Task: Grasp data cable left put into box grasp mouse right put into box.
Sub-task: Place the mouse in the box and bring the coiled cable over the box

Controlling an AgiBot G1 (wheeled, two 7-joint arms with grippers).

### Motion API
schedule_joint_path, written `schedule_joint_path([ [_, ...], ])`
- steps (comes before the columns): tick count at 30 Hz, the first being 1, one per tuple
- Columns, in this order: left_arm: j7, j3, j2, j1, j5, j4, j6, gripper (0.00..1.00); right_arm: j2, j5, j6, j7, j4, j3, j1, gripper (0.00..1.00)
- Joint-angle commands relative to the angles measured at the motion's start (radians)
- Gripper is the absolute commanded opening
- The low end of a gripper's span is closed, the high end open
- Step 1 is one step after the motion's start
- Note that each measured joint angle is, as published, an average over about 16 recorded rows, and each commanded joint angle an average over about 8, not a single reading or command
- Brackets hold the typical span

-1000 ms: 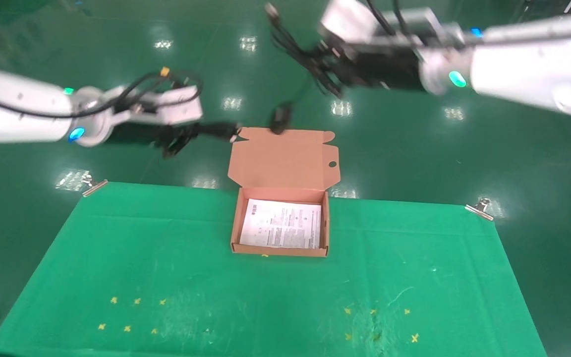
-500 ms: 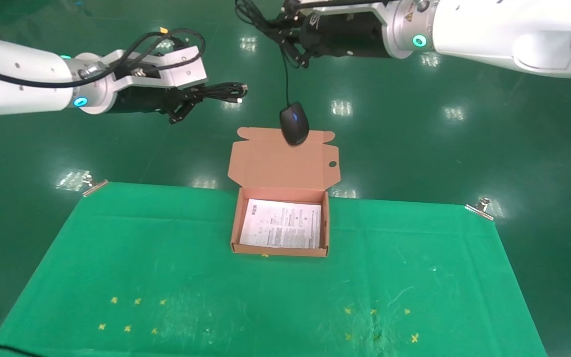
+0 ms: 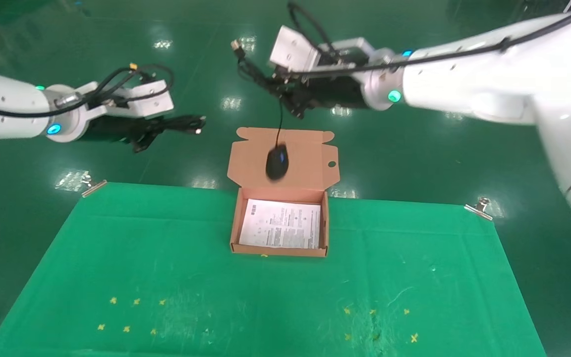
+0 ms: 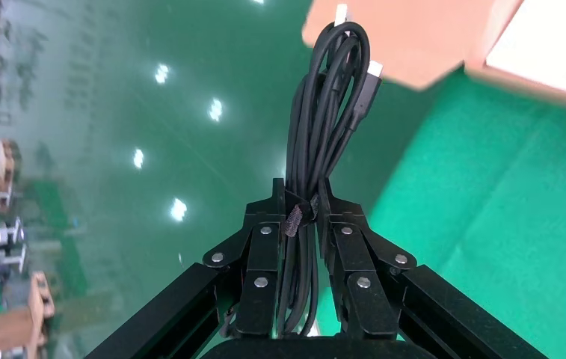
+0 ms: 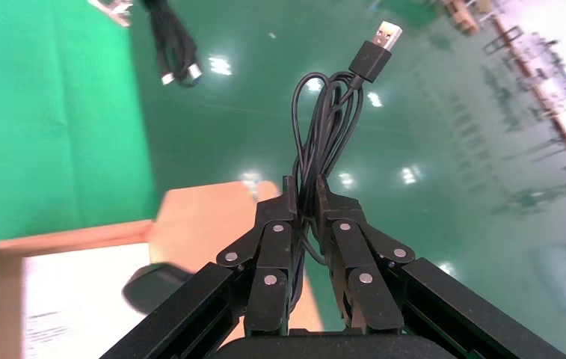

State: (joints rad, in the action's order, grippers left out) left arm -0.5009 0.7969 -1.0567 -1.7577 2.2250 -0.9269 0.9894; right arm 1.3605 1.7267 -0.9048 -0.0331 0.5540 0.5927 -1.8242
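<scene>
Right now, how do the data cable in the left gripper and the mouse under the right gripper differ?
The data cable is clamped directly by the left gripper as a tied bundle; the mouse is not gripped itself but dangles by its cord, which the right gripper pinches. The data cable is off to the left of the box; the mouse hangs before its open lid. Both are black and in the air.

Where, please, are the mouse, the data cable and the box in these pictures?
mouse (image 3: 276,165): head view, top of its body.
data cable (image 4: 317,142): left wrist view, middle of the bundle.
box (image 3: 236,220): head view, its left wall.
</scene>
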Motion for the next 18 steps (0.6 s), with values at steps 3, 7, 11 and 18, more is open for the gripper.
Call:
schedule_joint_path([
  [3,-0.070,0.014,0.015,0.010,0.058,-0.029,0.033,0.00,0.003,-0.027,0.011,0.024,0.020,0.054,0.029,0.00],
  [7,-0.122,0.021,0.023,0.018,0.097,-0.066,0.055,0.00,0.004,-0.051,0.028,0.060,0.040,0.120,0.054,0.00],
  [11,-0.150,0.023,0.029,0.026,0.113,-0.097,0.065,0.00,0.006,-0.074,0.047,0.102,0.058,0.190,0.075,0.00],
  [18,-0.171,0.023,0.035,0.033,0.125,-0.123,0.072,0.00,0.008,-0.123,0.121,0.175,0.092,0.312,0.112,0.00],
])
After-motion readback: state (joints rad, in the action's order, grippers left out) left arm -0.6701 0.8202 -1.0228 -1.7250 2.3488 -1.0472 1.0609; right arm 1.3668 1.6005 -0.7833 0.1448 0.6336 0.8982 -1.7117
